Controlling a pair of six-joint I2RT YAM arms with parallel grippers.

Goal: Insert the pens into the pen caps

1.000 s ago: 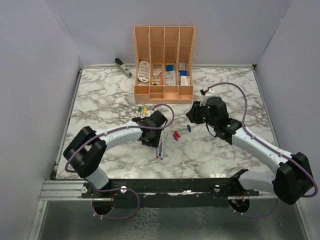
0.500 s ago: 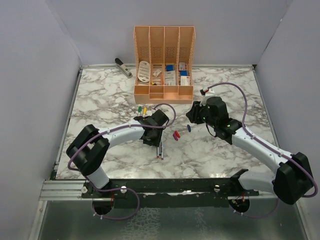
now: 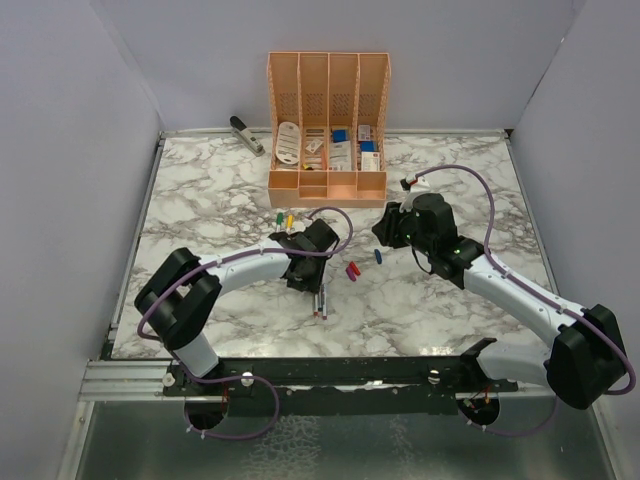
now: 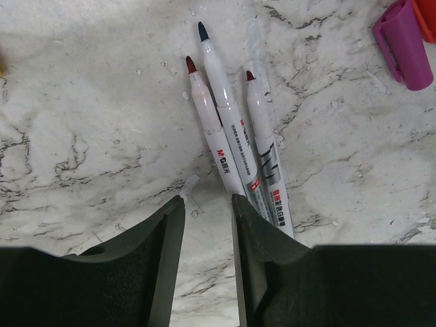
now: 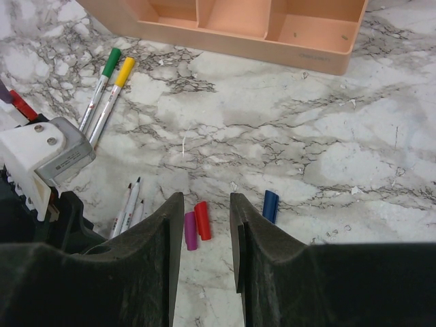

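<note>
The left hand hangs low over the marble tabletop. Its fingers are a little apart and there is nothing between them. Three uncapped pens lie side by side just ahead of it, touching one another. Their dark tips point away from the hand and their rear ends disappear behind one finger.

Off to the right of the pens, a purple cap and a red cap lie close together. A blue cap lies by itself a little further right.

The right hand is held above those loose caps, fingers apart and empty. In its wrist view the red and purple caps show in the gap between the fingers.

Two capped pens, one green-topped and one yellow-topped, lie next to each other between the left arm and the peach organiser. The organiser stands at the far edge. A stapler sits near the organiser's left side.
</note>
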